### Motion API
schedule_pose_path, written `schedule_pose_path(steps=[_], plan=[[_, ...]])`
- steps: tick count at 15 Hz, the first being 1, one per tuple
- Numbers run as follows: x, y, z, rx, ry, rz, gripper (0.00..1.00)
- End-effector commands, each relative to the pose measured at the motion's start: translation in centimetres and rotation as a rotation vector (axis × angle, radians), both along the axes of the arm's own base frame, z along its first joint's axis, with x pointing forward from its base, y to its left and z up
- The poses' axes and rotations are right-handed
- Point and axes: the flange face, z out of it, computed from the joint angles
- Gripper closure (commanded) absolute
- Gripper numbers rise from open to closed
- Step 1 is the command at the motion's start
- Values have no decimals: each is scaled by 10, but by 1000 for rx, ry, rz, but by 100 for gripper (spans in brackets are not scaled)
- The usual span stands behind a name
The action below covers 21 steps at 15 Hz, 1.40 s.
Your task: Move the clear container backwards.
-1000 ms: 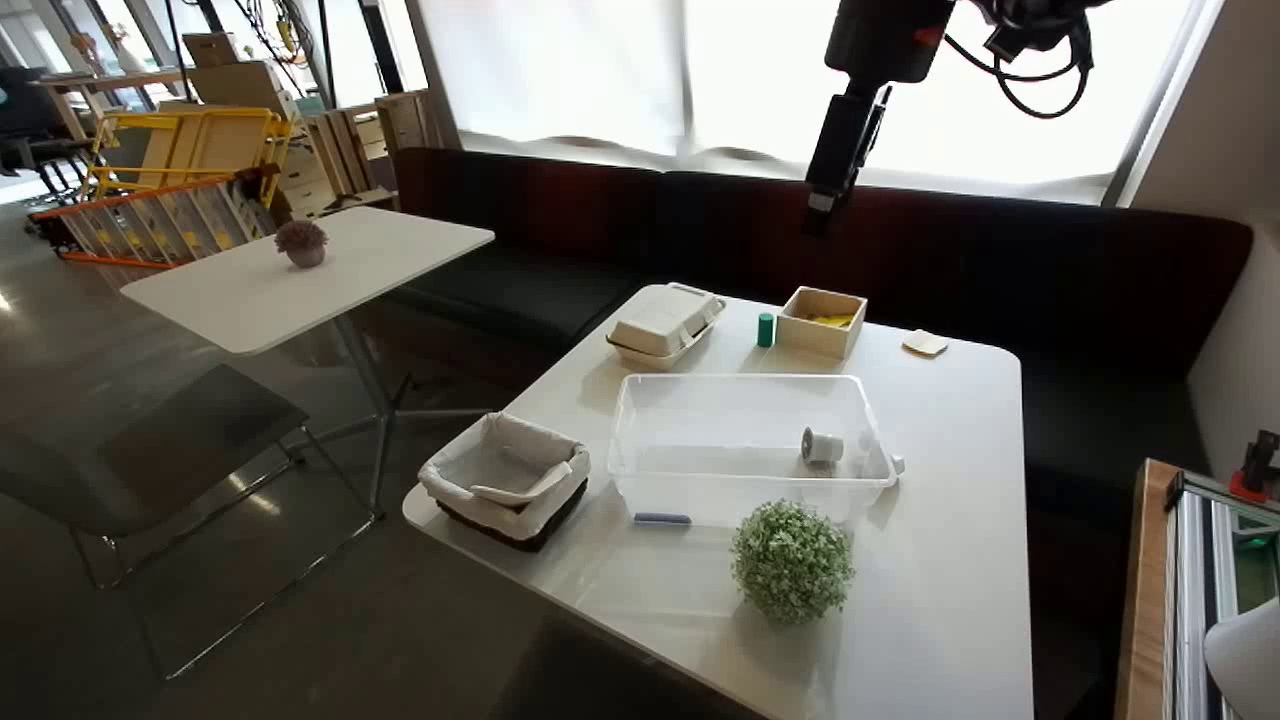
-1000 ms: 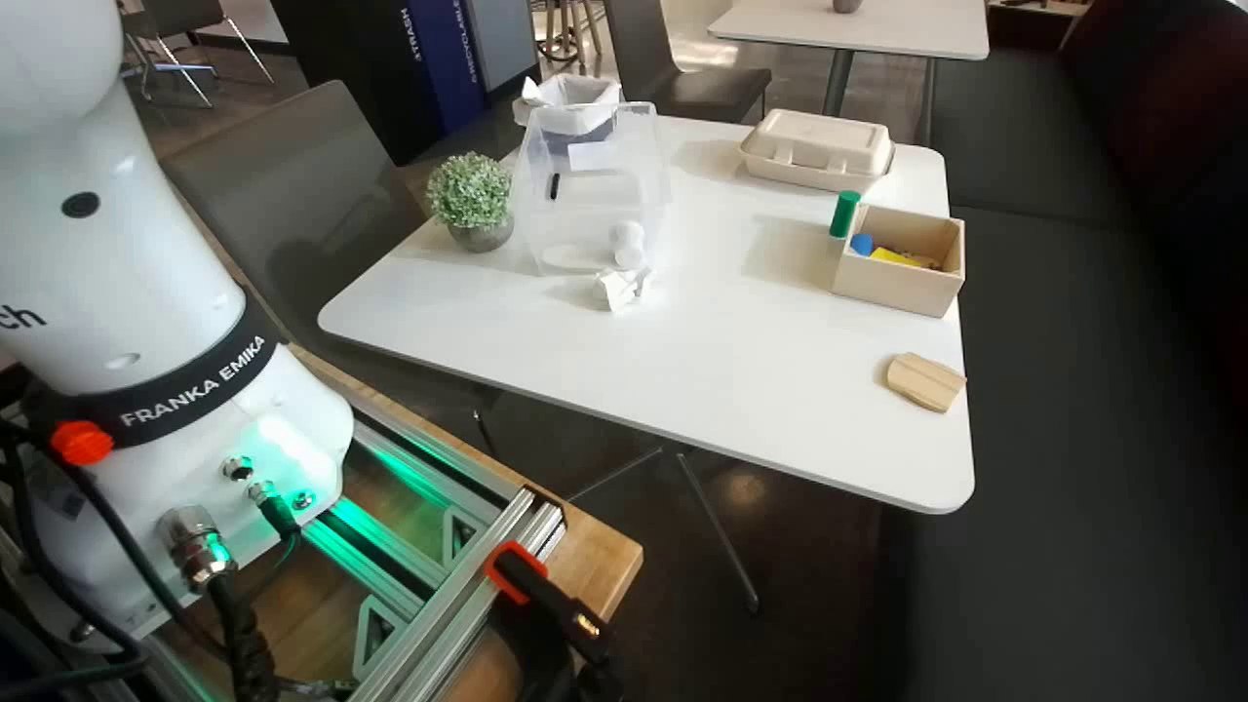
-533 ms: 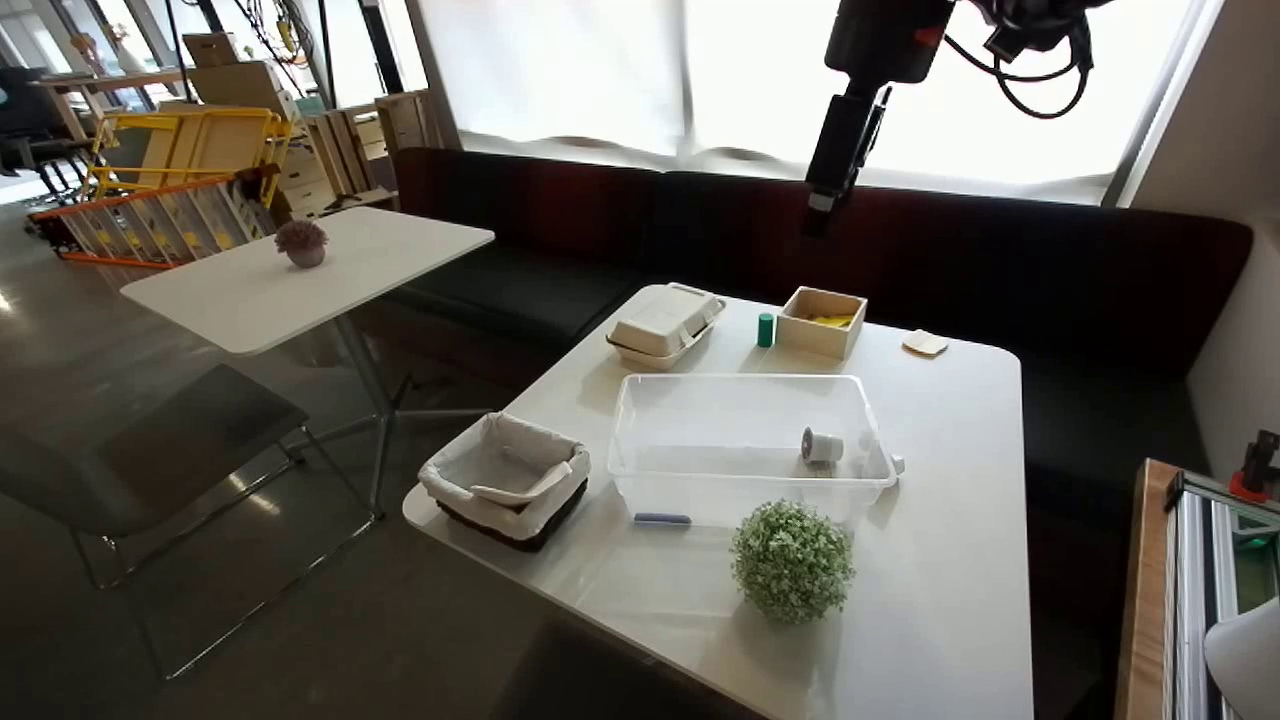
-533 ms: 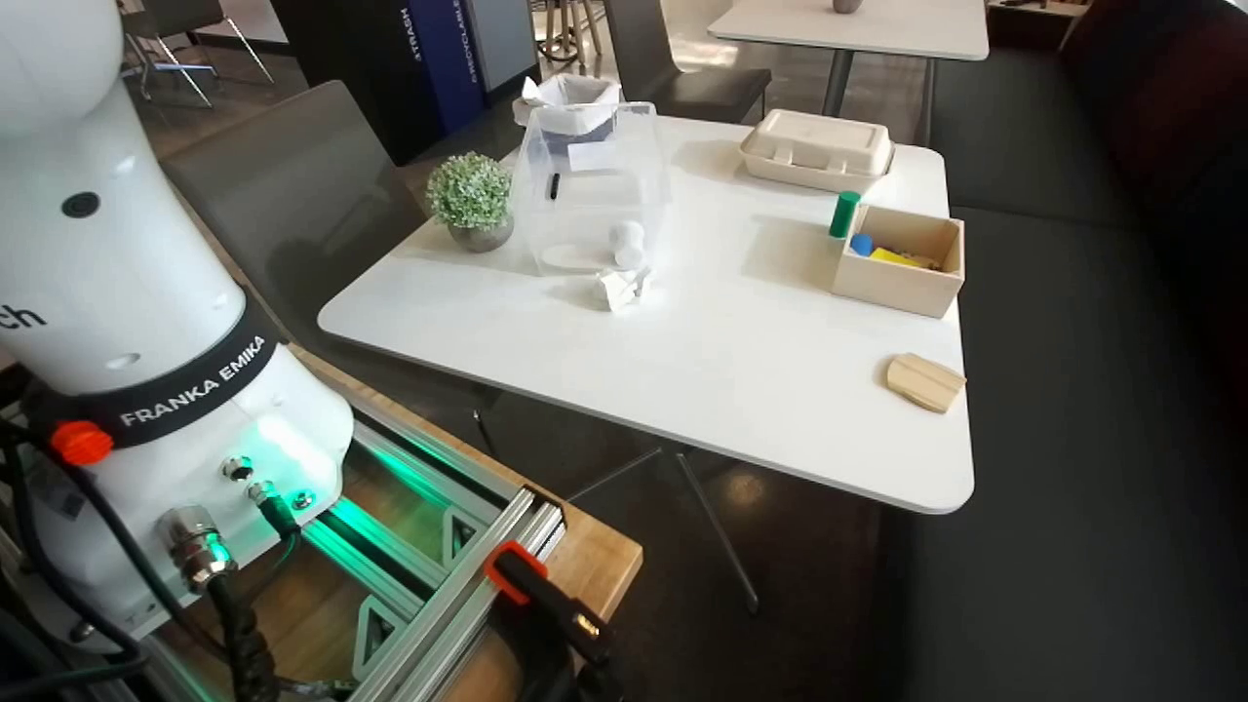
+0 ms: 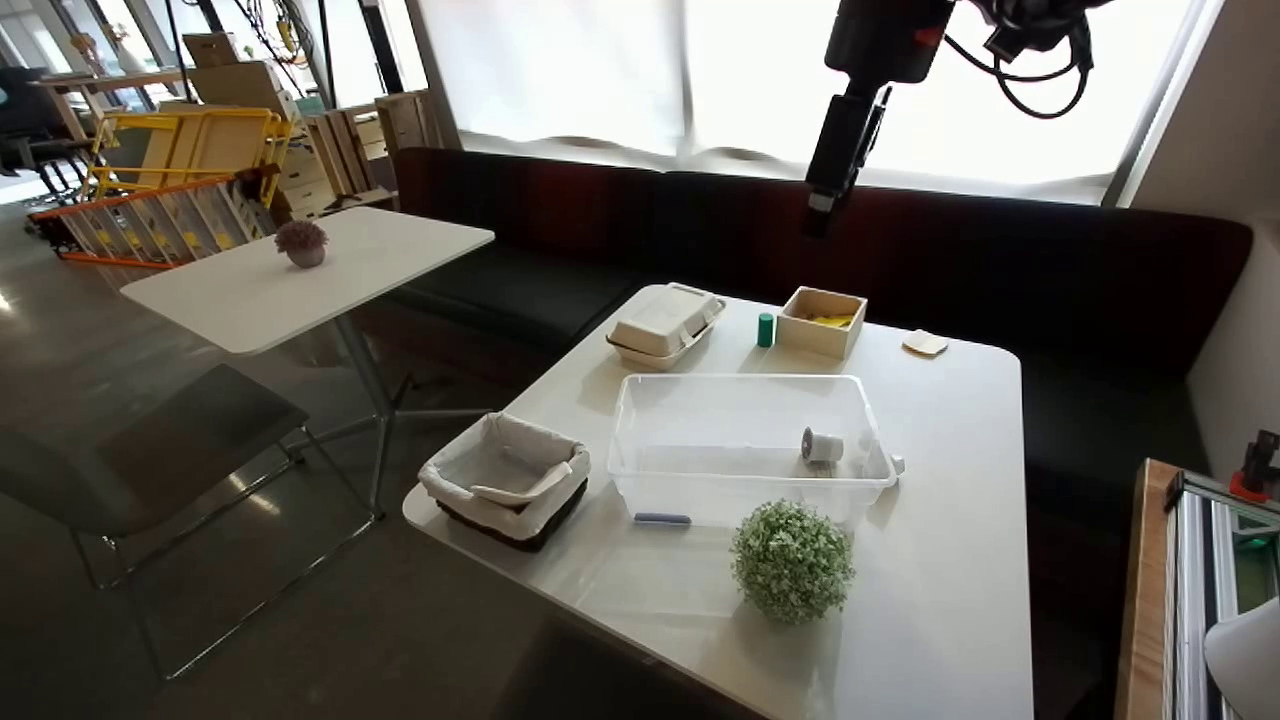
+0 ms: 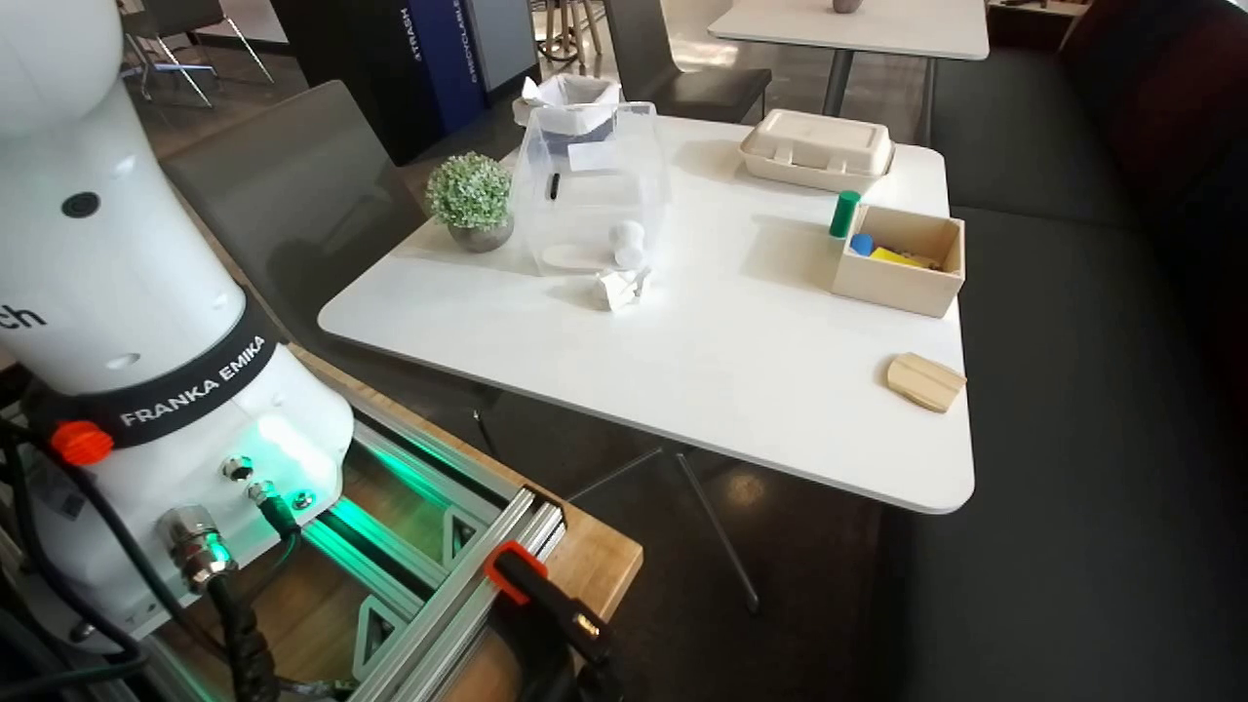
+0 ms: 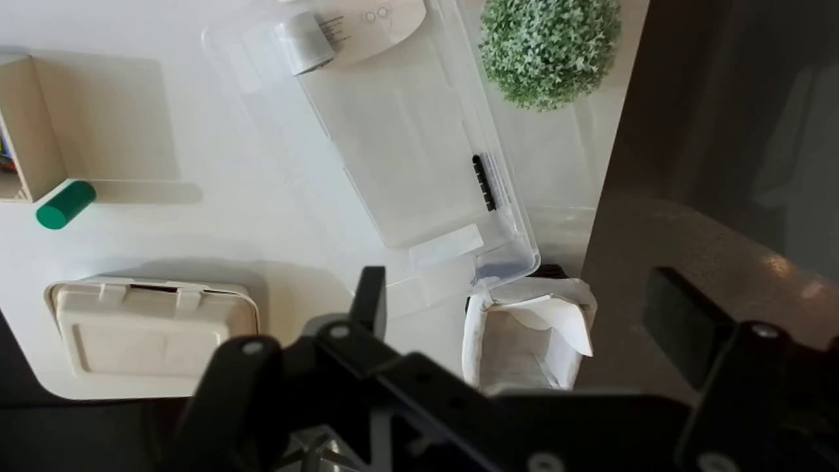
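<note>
Fingers (image 7: 372,298) spread; clear container (image 7: 403,151), long axis toward dish (image 7: 475,344).

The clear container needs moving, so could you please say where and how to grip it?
The open end effector should probably come from above, straddling the long rim of the clear container that faces the tan box: the rim looks thin, the top is open, and the plant stands close to the opposite side.
</note>
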Motion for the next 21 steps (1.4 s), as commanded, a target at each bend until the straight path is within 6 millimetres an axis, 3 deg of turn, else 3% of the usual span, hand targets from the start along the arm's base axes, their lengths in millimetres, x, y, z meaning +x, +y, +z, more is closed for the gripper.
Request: schedule_pose_path(steps=[1, 8, 16, 21], plan=[[16, -4, -13, -2, 18, 14, 0], [76, -32, -62, -2, 64, 97, 0], [140, -34, -153, -55, 104, 259, 0], [176, -35, -190, -66, 48, 314, 0]])
